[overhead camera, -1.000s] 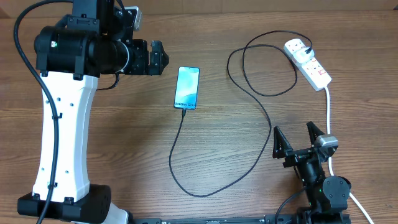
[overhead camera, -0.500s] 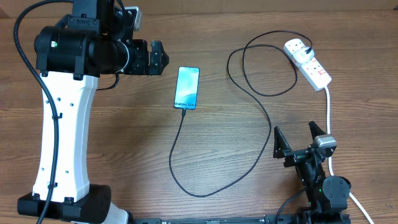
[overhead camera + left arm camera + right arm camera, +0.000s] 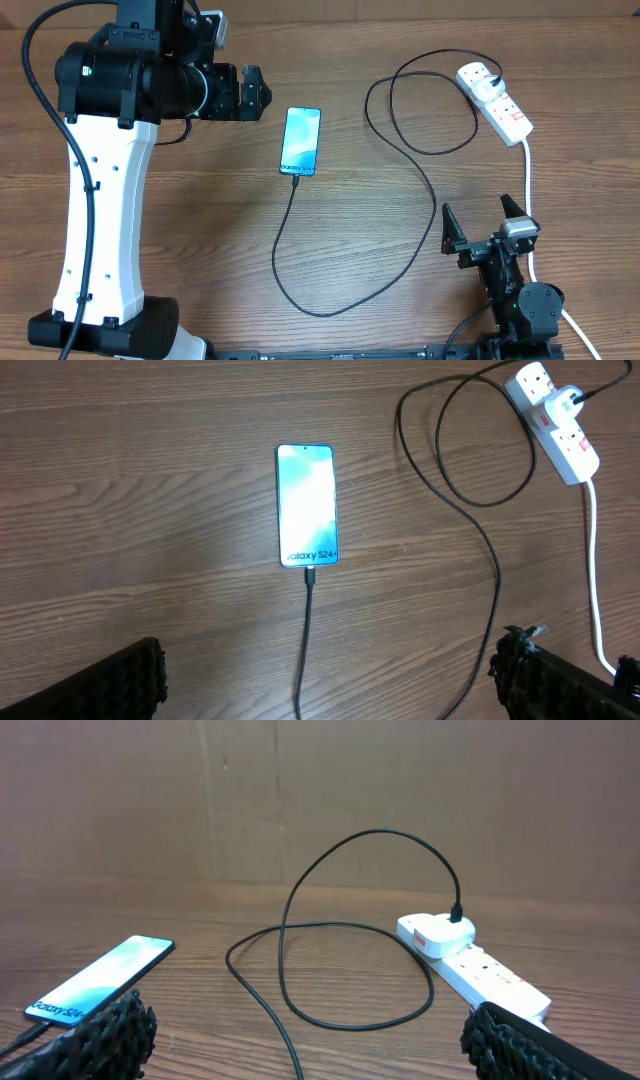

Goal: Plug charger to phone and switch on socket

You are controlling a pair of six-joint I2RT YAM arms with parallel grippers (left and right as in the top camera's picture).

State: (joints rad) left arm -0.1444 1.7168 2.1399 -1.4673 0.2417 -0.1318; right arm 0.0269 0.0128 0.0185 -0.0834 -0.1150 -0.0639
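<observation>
The phone (image 3: 301, 141) lies flat mid-table with its blue screen lit. It also shows in the left wrist view (image 3: 307, 505) and the right wrist view (image 3: 100, 978). The thin black charger cable (image 3: 296, 240) meets the phone's near end, loops across the table and runs up to the plug on the white socket strip (image 3: 497, 100) at the far right. My left gripper (image 3: 258, 92) is open and empty, held high to the left of the phone. My right gripper (image 3: 476, 222) is open and empty, low near the front edge, pointing toward the socket (image 3: 478, 967).
The thick white cord (image 3: 527, 180) runs from the strip toward the front, right beside my right gripper. The cable's big loop (image 3: 420, 105) lies between the phone and the strip. The left arm's white body (image 3: 100, 220) stands at the left side.
My right gripper has turned slightly, nearly in place. The left arm, the phone and the cable have not moved.
</observation>
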